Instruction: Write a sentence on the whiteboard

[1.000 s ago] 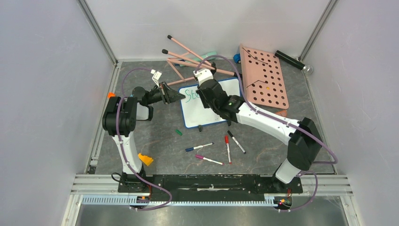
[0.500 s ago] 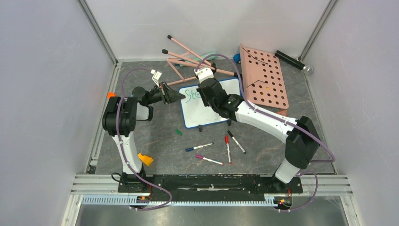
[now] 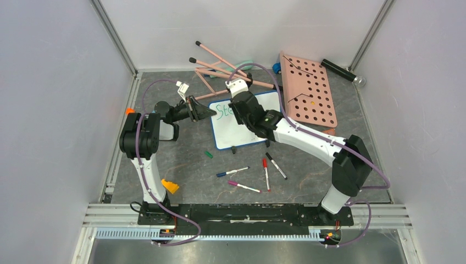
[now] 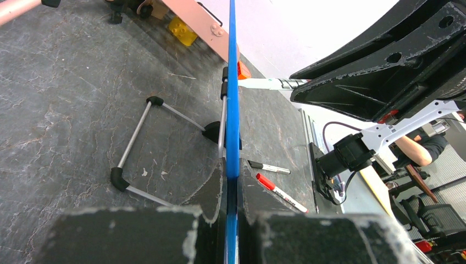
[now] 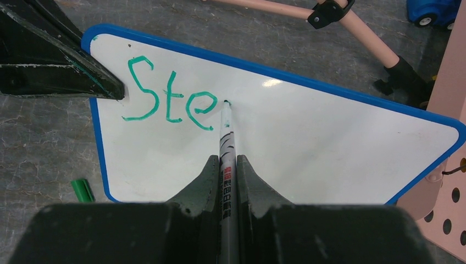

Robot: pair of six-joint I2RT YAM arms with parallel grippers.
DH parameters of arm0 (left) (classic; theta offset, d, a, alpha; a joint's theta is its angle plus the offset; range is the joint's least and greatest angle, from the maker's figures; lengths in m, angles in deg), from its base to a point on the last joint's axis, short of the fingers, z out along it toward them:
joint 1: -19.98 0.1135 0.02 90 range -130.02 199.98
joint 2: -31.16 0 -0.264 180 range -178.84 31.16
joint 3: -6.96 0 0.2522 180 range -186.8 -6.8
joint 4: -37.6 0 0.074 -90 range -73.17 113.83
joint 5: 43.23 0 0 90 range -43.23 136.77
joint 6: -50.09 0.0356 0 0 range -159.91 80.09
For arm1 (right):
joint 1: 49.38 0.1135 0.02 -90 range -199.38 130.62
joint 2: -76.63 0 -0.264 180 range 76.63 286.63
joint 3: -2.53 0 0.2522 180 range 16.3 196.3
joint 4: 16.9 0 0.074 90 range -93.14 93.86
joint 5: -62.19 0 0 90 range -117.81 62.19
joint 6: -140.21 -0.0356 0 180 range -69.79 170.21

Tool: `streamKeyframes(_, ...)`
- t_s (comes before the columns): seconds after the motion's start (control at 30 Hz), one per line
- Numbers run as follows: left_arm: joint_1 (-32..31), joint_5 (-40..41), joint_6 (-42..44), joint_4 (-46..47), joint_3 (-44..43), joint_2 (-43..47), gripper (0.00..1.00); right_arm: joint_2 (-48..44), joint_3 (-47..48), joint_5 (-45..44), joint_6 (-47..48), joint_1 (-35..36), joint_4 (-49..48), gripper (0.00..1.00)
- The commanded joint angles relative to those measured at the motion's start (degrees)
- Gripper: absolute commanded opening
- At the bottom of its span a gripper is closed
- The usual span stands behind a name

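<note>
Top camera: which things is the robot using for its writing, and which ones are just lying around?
In use: the whiteboard, the green letters "Ste", the marker shut in the right gripper, the left gripper clamped on the board's edge.

Lying about: four loose markers, green cap, pink pegboard, pink sticks, black tube, orange wedge.

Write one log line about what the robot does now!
left fingers: clamp whiteboard edge | right fingers: hold marker, tip on board | written: Ste
</note>
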State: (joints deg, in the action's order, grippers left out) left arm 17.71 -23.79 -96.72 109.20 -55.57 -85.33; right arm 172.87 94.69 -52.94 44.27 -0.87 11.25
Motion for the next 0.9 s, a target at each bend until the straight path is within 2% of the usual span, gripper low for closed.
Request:
streamKeyframes(0.0, -0.16, -1.52, 1.62, 3.86, 0.08, 2.94, 0.02, -1.84, -1.40, 0.95, -0.08, -0.14, -1.04, 0.00)
streamKeyframes(0.53, -0.12, -1.47, 1.62, 3.85, 0.17, 3.09, 0.02, -4.84, -7.70, 5.86, -1.83, -0.14, -1.52, 0.00)
streamKeyframes(0.87, -0.16, -1.46, 1.71, 3.85, 0.26, 3.31, 0.02, -6.37, -5.05, 6.45, -0.94, -0.23, -1.24, 0.00)
